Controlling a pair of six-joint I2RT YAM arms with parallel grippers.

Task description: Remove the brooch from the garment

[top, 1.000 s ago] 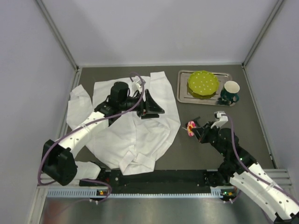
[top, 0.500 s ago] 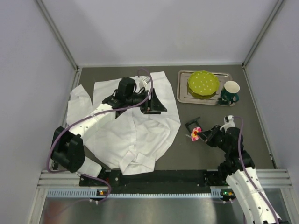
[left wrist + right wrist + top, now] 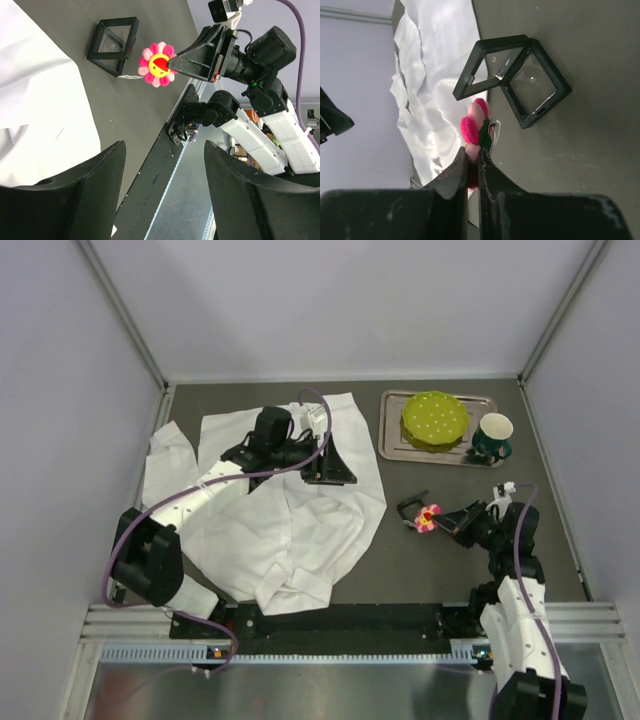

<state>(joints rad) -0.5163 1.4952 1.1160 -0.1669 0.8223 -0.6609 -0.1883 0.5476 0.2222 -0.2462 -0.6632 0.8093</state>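
You have the brooch [image 3: 427,517] off the garment [image 3: 280,530]: it sits pinched between the tips of your right gripper [image 3: 441,522], whose jaws are pressed tight on the pink petals at its edge with the yellow centre sticking out past them. That gripper points left across the dark table [image 3: 420,570], holding the brooch just beside a small black square frame [image 3: 412,504] that lies open on the surface, right of the shirt's edge. The brooch looks lifted a little off the tabletop, though no view settles that.

Your left gripper [image 3: 330,462] hangs over the upper right part of the white shirt, jaws spread wide with nothing between them. The shirt lies wrinkled and flat across the left half of the table. At the far right, a metal tray [image 3: 390,432] carries a green dotted plate [image 3: 435,418], with a dark green mug [image 3: 492,437] at its right end.
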